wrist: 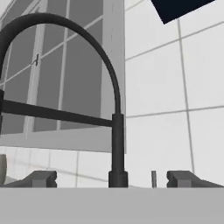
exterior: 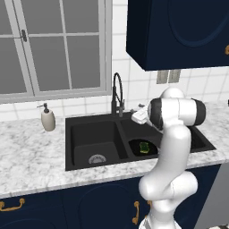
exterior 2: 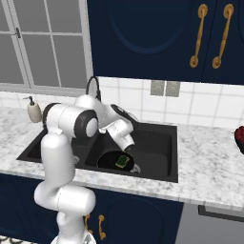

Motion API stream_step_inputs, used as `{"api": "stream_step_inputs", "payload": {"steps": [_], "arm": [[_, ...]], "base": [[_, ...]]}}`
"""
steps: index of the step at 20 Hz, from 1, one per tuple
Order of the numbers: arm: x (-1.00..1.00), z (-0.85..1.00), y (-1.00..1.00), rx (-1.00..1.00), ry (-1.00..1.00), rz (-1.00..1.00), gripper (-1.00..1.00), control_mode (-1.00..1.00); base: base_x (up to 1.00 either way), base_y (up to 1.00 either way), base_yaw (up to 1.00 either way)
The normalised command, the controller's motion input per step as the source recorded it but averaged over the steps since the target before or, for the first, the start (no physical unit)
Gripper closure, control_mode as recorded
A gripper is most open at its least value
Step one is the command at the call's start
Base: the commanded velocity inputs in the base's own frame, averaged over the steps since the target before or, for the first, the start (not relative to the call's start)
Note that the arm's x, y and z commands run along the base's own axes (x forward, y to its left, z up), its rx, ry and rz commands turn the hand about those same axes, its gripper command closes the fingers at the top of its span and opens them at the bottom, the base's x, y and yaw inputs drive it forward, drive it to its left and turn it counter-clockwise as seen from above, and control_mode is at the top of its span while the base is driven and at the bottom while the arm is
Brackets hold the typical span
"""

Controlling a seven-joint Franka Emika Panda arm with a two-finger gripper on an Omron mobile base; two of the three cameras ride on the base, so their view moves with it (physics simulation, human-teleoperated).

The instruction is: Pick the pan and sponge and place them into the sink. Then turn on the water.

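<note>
the gripper (wrist: 112,178), jaws apart and empty, faces the faucet (wrist: 117,144) at 12 o'clock; pan (exterior 2: 110,159) and sponge (exterior 2: 124,162) lie in the sink (exterior 2: 157,152), so next comes working the tap.

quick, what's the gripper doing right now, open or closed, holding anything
Gripper: open and empty, fingertips spread on either side of the faucet base, not touching it.

One pan (exterior 2: 110,159), one sponge (exterior 2: 123,162), one sink (exterior: 85,129), one faucet (exterior: 117,94) and one soap dispenser (exterior: 47,118) are showing.
</note>
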Motion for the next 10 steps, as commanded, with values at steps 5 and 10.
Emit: {"api": "stream_step_inputs", "payload": {"steps": [5,10], "arm": [[0.37,-0.08,0.03,0.00,0.01,0.01,-1.00,-1.00],[0.33,-0.07,0.16,0.00,0.00,0.00,-1.00,-1.00]], "base": [[0.00,0.00,0.00],[0.00,0.00,0.00]]}}
